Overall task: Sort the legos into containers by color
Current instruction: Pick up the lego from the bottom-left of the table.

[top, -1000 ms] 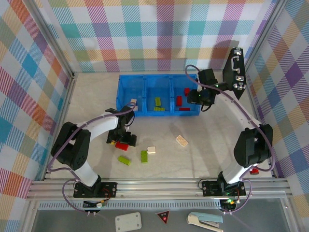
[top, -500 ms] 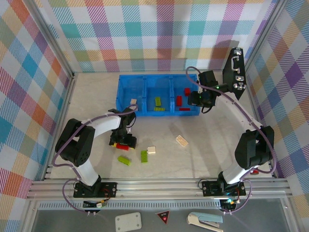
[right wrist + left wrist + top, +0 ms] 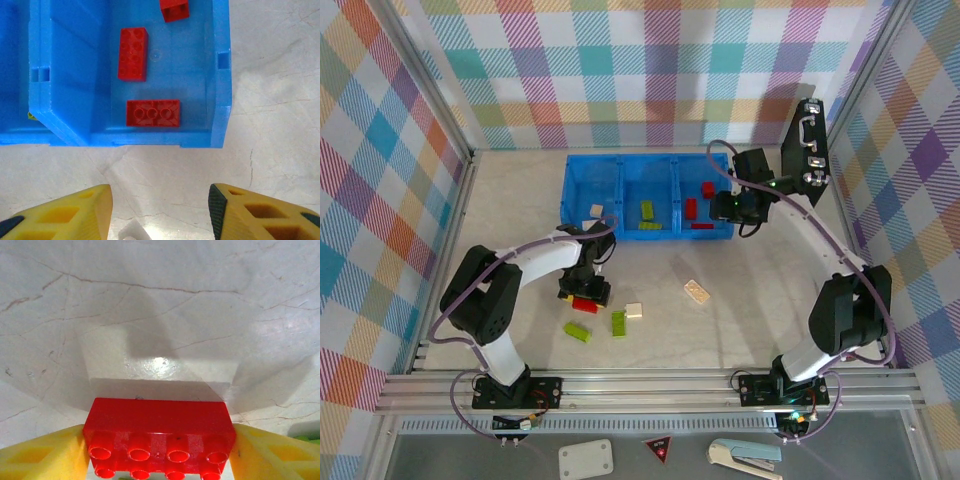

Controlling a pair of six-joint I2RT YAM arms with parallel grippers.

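Left claw [image 3: 586, 293] is gripping a red brick [image 3: 585, 303]. In the left wrist view the two yellow fingers [image 3: 40, 456] are pressing against the short ends of that red brick [image 3: 159, 432], studs facing the camera. Brick and left claw [image 3: 159, 452] are sitting low on the pale marbled worktop [image 3: 160, 315], left of centre and near of the blue bin [image 3: 650, 237].

Loose pieces lying around it on the worktop [image 3: 770, 300]:
- two green bricks [image 3: 577, 331] [image 3: 619, 323], just near of the claw
- a small cream brick [image 3: 634, 310], touching or almost touching the second green one; I cannot tell which
- a longer cream brick [image 3: 697, 291], further right and on its own

Right claw [image 3: 740, 208] is standing open with nothing between its fingers [image 3: 65, 212]. In the right wrist view the right claw [image 3: 160, 205] is hanging over bare worktop just near of the right-hand corner of the bin [image 3: 220, 75].

Bin is lying at the far side, three compartments in a row:
- left: two cream bricks [image 3: 597, 211]
- middle: two green bricks [image 3: 647, 209]
- right: three red bricks [image 3: 132, 53] [image 3: 152, 113] [image 3: 174, 10], lying apart from each other

A black case [image 3: 805, 145] is leaning at the far right wall.
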